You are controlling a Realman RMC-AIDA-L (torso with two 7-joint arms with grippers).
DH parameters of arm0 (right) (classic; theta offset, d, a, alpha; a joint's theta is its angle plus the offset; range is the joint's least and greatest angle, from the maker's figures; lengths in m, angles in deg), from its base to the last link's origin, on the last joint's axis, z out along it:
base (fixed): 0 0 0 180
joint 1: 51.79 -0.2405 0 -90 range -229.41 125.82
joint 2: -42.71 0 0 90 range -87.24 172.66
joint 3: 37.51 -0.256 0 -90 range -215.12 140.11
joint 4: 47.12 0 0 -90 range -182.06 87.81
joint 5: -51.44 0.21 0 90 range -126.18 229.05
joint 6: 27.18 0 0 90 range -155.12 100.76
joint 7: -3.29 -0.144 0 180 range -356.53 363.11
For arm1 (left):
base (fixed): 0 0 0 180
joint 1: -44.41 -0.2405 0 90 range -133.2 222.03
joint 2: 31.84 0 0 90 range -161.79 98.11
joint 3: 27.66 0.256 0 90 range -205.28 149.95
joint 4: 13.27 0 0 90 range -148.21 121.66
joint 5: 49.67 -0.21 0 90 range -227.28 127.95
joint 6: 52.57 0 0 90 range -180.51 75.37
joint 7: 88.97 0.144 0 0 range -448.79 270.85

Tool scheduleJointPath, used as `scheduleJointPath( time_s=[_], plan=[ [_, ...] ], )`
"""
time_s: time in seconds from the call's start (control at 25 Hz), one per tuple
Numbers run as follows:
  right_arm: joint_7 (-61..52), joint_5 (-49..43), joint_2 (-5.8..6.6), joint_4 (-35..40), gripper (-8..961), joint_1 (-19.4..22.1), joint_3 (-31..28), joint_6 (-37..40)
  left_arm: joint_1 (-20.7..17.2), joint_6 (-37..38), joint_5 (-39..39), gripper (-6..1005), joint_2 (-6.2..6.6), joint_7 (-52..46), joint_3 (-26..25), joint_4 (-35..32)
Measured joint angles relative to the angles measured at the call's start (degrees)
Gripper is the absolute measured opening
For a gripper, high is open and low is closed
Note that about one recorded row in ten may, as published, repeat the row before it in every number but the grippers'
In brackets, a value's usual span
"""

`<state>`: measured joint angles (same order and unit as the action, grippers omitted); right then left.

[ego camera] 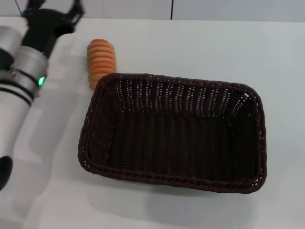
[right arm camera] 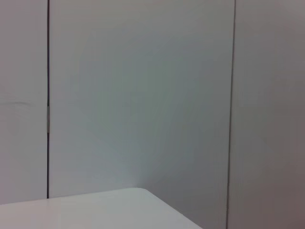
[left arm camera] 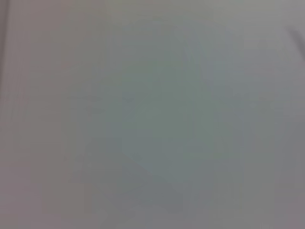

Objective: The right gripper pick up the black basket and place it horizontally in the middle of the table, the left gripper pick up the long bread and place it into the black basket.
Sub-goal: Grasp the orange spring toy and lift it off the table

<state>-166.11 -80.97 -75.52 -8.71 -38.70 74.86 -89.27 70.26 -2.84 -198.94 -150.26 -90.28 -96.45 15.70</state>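
Observation:
The black basket lies lengthwise across the middle of the white table, upright and empty. The long bread, orange with pale cross ridges, lies just behind the basket's far left corner, and the rim hides its near end. My left gripper is at the far left of the table, to the left of the bread and apart from it. Its black claw is spread open and holds nothing. Its white arm with the green light runs down the left edge. My right gripper is out of view.
The left wrist view shows only a plain grey surface. The right wrist view shows pale wall panels and a corner of the table. A pale wall runs behind the table's far edge.

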Motion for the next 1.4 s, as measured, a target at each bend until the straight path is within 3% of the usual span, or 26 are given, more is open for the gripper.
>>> scheduleJointPath(
  time_s=[0.12, 0.16, 0.2, 0.28, 0.4, 0.52, 0.64, 0.84, 0.88, 1.0, 1.4],
  plan=[
    [0.00, -0.06, -0.03, 0.14, 843, -0.19, 0.38, 0.00, -1.98, -8.95, -3.62, 847, 0.81, 0.25, -0.86, 9.51],
    [0.00, -0.10, -0.03, 0.26, 843, -0.25, 0.58, -0.01, -1.98, -8.95, -3.62, 847, 0.81, 0.25, -0.86, 9.51],
    [0.00, -0.12, 0.00, 0.34, 843, -0.29, 0.78, -0.03, -3.68, -24.18, -7.70, 847, 1.34, 2.03, -3.96, 21.07],
    [0.00, -0.14, 0.16, 0.43, 843, -0.34, 0.92, -0.20, -4.39, -35.37, -8.97, 847, 1.06, 4.06, -6.59, 27.63],
    [0.00, -0.15, 0.24, 0.35, 843, -0.40, 0.92, -0.34, -4.12, -61.88, -9.65, 846, 0.12, 7.47, -11.97, 41.40],
    [0.00, -0.17, 0.26, 0.19, 843, -0.61, 0.90, -0.33, -0.98, -79.52, -9.47, 846, 0.13, 7.42, -14.74, 46.25],
    [-0.01, -0.19, 0.28, 0.07, 843, -1.12, 0.91, -0.33, 2.78, -88.52, -9.67, 846, -0.03, 7.34, -17.17, 44.27],
    [-0.01, -0.28, 0.25, -0.29, 844, -1.81, 0.92, -0.29, 7.26, -88.75, -9.52, 846, -0.02, 7.02, -18.80, 36.38],
    [-0.01, -0.30, 0.19, -0.31, 844, -1.88, 0.93, -0.29, 10.01, -88.00, -9.56, 846, 0.04, 6.93, -19.91, 30.94],
    [0.00, -0.30, 0.16, -0.38, 844, -1.97, 0.93, -0.29, 12.69, -85.51, -9.55, 846, 0.06, 6.93, -20.77, 24.90],
    [0.01, -0.31, 0.03, -0.45, 844, -2.35, 0.93, -0.28, 16.50, -82.73, -9.35, 847, 0.03, 6.92, -21.57, 16.26]
  ],
)
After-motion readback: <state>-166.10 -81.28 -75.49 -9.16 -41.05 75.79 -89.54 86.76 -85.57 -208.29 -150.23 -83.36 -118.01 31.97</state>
